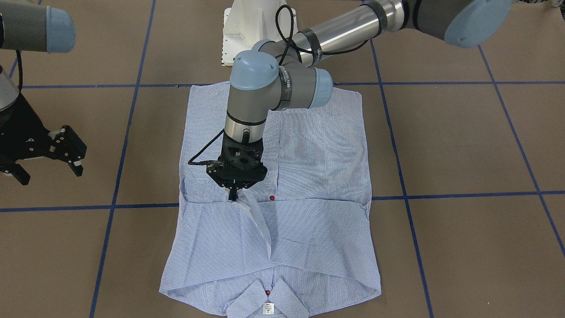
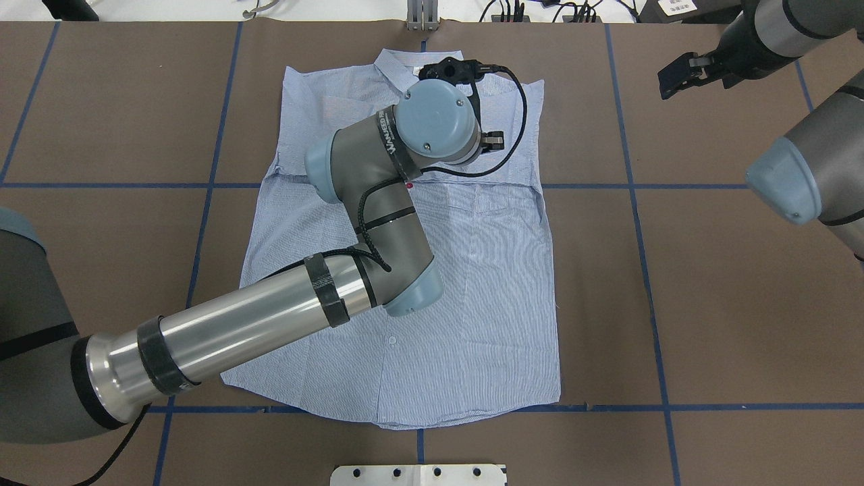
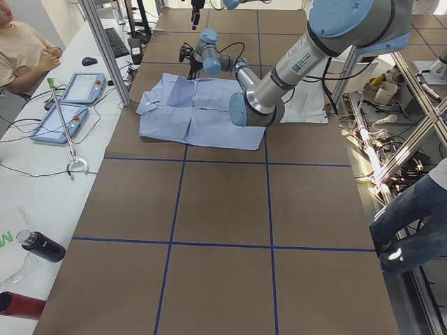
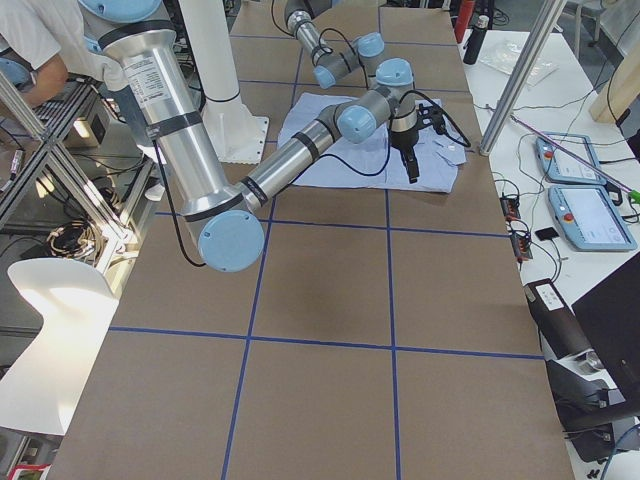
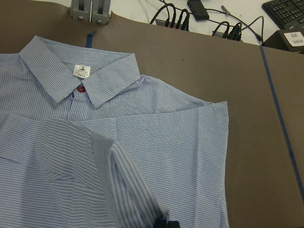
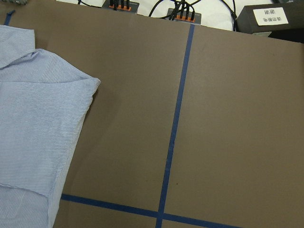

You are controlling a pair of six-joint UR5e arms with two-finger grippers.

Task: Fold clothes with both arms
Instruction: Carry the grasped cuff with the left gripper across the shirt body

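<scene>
Reaching over frame centre, the left arm (image 1: 251,101) clamps its jaws on a shirt (image 1: 322,150) fold, while the right arm (image 1: 31,26) at left holds its jaws apart.

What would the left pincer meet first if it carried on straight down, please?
The left pincer points down and is shut on a raised fold of the shirt; just beneath, it would likely press onto the shirt's flat layers, then the table.
</scene>
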